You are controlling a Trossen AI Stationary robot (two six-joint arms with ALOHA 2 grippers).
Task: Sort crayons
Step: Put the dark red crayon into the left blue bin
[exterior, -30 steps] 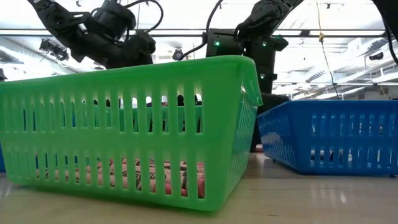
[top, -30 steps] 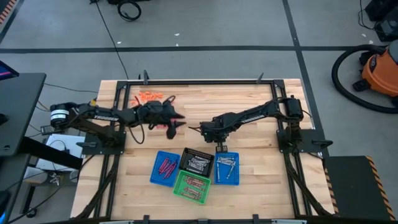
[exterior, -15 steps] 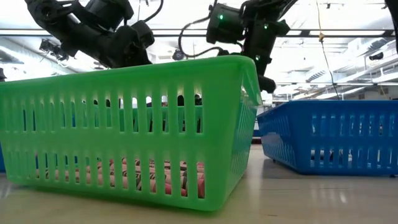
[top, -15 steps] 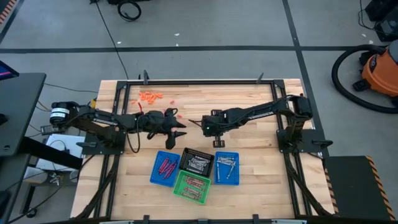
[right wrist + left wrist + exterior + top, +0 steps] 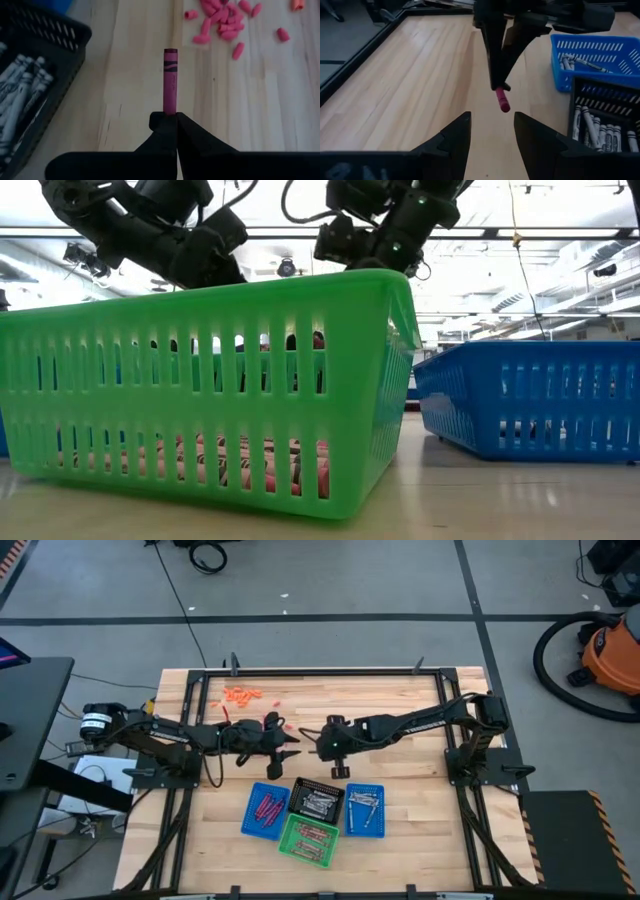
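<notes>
My right gripper point(image 5: 170, 116) is shut on a magenta crayon point(image 5: 170, 80) above the middle of the table point(image 5: 400, 765). In the left wrist view the same crayon point(image 5: 502, 99) hangs just beyond my left gripper point(image 5: 491, 122). My left gripper point(image 5: 288, 748) is open, with nothing between its fingers. More crayons lie in the left blue basket point(image 5: 264, 810), the black basket point(image 5: 318, 802), the green basket point(image 5: 308, 838) and the right blue basket point(image 5: 365, 810). A loose heap of orange-pink crayons point(image 5: 240, 695) lies at the far left. My right gripper pinches the magenta crayon by one end point(image 5: 170, 111) between its two fingertips. The crayon sticks out past the tips in line with the fingers. The fingers point(image 5: 496, 60) slant down from above, and the crayon hangs below them, tilted and clear of the table.
The four baskets stand close together near the table's front middle, just on the near side of both grippers. Pink crayon pieces point(image 5: 220, 22) lie scattered on the wood beyond the held crayon. A black frame point(image 5: 330, 670) runs round the table.
My right gripper has risen from the table top beyond the right blue basket and gone toward the table's left, ending close in front of my left gripper; it has stayed shut. My left gripper has swung a little toward the near edge and then kept still.
</notes>
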